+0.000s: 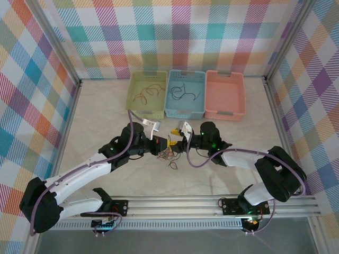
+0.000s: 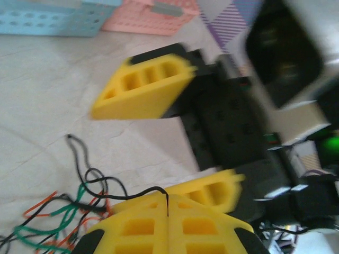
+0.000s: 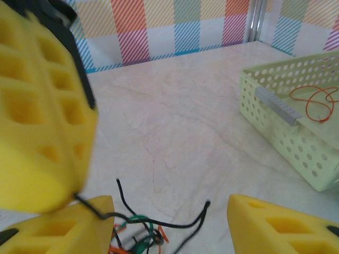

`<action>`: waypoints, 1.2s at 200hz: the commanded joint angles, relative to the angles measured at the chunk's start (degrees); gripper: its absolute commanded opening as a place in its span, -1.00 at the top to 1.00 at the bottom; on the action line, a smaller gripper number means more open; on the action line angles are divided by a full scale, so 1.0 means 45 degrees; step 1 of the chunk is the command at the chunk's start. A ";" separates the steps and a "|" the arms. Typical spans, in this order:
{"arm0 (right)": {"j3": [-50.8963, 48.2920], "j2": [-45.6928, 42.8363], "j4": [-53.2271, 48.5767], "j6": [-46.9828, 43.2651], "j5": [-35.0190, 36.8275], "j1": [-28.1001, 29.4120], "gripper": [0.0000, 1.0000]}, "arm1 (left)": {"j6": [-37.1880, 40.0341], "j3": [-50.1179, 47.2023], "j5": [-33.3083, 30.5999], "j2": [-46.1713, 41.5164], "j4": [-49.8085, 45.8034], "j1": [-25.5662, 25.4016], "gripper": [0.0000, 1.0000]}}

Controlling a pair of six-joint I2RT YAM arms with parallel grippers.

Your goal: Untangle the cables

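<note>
Left gripper (image 2: 167, 209): yellow foam-pattern fingers pressed together, pinching thin black wire strand (image 2: 140, 190) at seam.

Right gripper (image 3: 170, 206): yellow fingers spread, nothing gripped; tip to tip with left gripper.

Tangle of thin orange, green and black cables (image 1: 167, 154): on pale marble-look table (image 1: 100, 121), mid-table, just below both grippers.

Orange strands in pale green perforated plastic basket (image 1: 145, 112); black strands in light blue perforated plastic basket (image 1: 184, 112).

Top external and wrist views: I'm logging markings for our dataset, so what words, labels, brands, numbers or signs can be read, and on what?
No text can be read.
Grey tag on the green basket: no print visible.
Grey tag on the pink basket: too small to tell.
Circuit board by the left arm's base: too small to read.
</note>
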 commanded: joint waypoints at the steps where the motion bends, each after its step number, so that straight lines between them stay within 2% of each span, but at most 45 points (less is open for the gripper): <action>1: 0.0436 0.0332 -0.0356 -0.0173 -0.0527 0.0117 -0.18 | 0.0150 -0.0008 0.0973 -0.0710 0.1514 -0.0315 1.00; 90: 0.0110 0.0014 0.0142 0.0078 0.0022 0.0126 -0.18 | 0.0343 0.0096 0.1143 -0.0292 0.1684 -0.0616 1.00; 111: 0.0020 -0.0232 0.0054 -0.0050 0.0183 0.0127 -0.18 | 0.0446 0.0160 0.0540 -0.0325 0.1235 -0.0611 1.00; 167: -0.0319 -0.0973 -0.0461 -0.0359 0.1835 0.0107 -0.17 | 0.0857 0.0723 -0.1775 -0.0069 -0.0467 -0.0626 1.00; 240: -0.0073 -0.0498 -0.0519 -0.0374 0.0653 0.0106 -0.18 | 0.1224 0.1639 -0.1694 0.1260 -0.0497 -0.0570 1.00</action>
